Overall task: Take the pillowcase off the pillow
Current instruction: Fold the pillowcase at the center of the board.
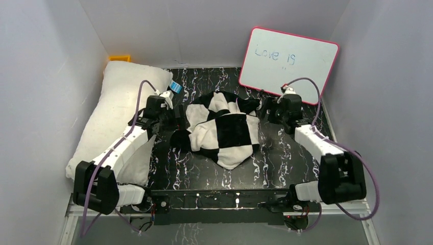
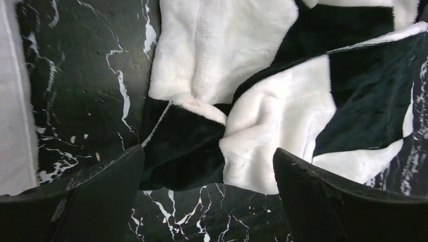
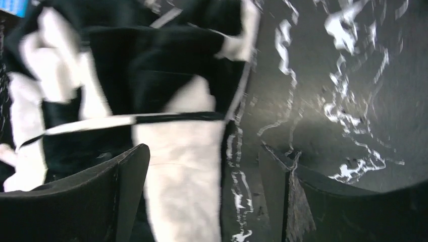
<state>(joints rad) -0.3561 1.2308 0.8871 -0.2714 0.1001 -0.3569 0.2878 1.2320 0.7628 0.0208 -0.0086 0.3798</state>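
Observation:
The black-and-white checkered pillowcase [image 1: 222,130] lies crumpled in a heap on the middle of the black marbled table [image 1: 286,153]. The plain white pillow [image 1: 115,120] lies apart from it, along the left wall. My left gripper [image 1: 179,116] stands open at the heap's left edge. In the left wrist view, this gripper [image 2: 208,154] has wide jaws, with the pillowcase [image 2: 262,116] just beyond the tips, not pinched. My right gripper [image 1: 264,111] is open at the heap's right edge. In the right wrist view, a white fold of the pillowcase [image 3: 181,171] lies loose between that gripper's [image 3: 203,148] spread jaws.
A pink-framed whiteboard [image 1: 288,64] leans against the back right wall. A yellow object [image 1: 120,57] sits behind the pillow in the back left corner. A small blue tag [image 1: 175,87] lies by the pillow's far end. White walls close in three sides.

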